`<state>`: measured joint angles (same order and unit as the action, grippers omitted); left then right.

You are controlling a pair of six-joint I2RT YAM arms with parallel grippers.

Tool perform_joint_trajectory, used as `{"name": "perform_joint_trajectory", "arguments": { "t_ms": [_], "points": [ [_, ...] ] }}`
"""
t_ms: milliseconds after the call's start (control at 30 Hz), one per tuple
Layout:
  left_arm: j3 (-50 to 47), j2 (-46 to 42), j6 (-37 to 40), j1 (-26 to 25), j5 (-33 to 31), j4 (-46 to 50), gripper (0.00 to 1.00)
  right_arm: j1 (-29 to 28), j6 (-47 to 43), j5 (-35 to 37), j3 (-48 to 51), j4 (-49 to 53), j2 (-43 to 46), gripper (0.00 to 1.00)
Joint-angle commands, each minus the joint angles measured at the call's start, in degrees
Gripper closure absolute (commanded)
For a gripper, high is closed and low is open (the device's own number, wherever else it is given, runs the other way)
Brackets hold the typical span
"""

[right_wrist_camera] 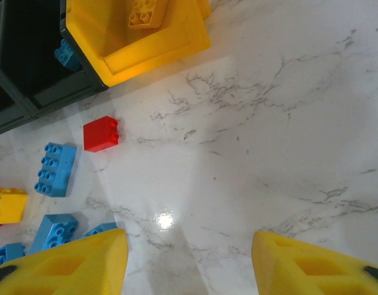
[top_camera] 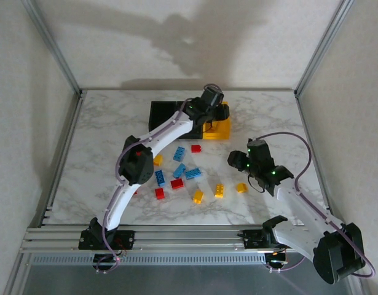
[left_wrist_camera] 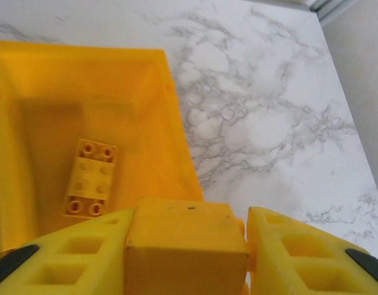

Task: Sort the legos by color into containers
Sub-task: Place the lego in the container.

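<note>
Clamped between the yellow fingers of the left gripper (left_wrist_camera: 192, 249) is a yellow lego (left_wrist_camera: 182, 230), held above the rim of the yellow bin (left_wrist_camera: 176, 141). Another yellow brick (left_wrist_camera: 90, 178) lies flat inside that bin. The left arm reaches far forward across the table, its elbow bent. The right gripper (right_wrist_camera: 189, 258) hovers over bare marble with its fingers spread and nothing between them, a red brick (right_wrist_camera: 101, 133) ahead to its left. Two black bins (top_camera: 164, 114) join the yellow one in a row at the far middle of the table, and one holds a blue brick (right_wrist_camera: 67, 54). Loose legos (top_camera: 178, 153) in red, blue and yellow lie scattered between the arms on the white, grey-veined table (top_camera: 115, 123), which is framed by aluminium rails and pale walls.
</note>
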<state>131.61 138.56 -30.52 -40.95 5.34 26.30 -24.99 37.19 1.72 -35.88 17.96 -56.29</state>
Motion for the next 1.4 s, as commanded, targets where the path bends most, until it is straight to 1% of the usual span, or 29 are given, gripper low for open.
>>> {"name": "perform_joint_trajectory", "arguments": {
  "t_ms": [0,167,367,467,733,767,900,933,1200,1300,1367],
  "points": [
    [3.45,2.82,-2.71,-0.89,-1.64,-1.41,0.60,0.46,0.62,-0.67,1.29,-0.20,3.16,0.45],
    [3.59,4.39,-3.57,-1.32,-5.25,-2.09,0.60,0.71,-0.18,-0.48,2.44,2.06,7.20,0.44],
    [3.63,5.48,-4.02,-1.50,-9.56,-1.57,0.59,1.21,-0.98,0.81,3.23,3.55,10.07,0.43],
    [3.98,6.18,-3.93,-1.50,-10.25,-1.61,0.55,1.26,-0.98,0.92,3.27,4.00,10.87,0.44],
    [5.21,7.74,-3.05,-1.33,-12.13,-1.42,0.55,1.51,-0.71,1.75,2.44,4.53,10.93,0.44],
    [5.15,7.69,-2.76,-1.33,-12.29,-1.40,0.53,1.51,-0.75,1.78,2.19,4.51,10.58,0.44],
    [5.21,7.65,-2.11,-1.33,-11.70,-1.54,0.41,1.50,-0.98,1.98,1.05,4.70,9.43,0.44],
    [5.16,7.46,-2.08,-1.33,-11.43,-1.64,0.40,1.49,-0.93,1.98,0.86,4.59,9.21,0.44],
    [4.48,2.59,-0.53,-1.59,-7.98,-1.37,0.38,1.51,-0.63,1.93,0.00,4.06,7.08,0.44],
    [0.86,-2.15,0.43,-2.10,-6.62,-1.65,0.38,1.52,-1.36,1.82,-0.98,3.65,6.20,0.43],
    [-3.87,-6.64,1.02,-2.59,-5.86,-2.24,0.37,1.46,-1.90,1.78,-1.89,3.22,5.50,0.43]
  ]
}}
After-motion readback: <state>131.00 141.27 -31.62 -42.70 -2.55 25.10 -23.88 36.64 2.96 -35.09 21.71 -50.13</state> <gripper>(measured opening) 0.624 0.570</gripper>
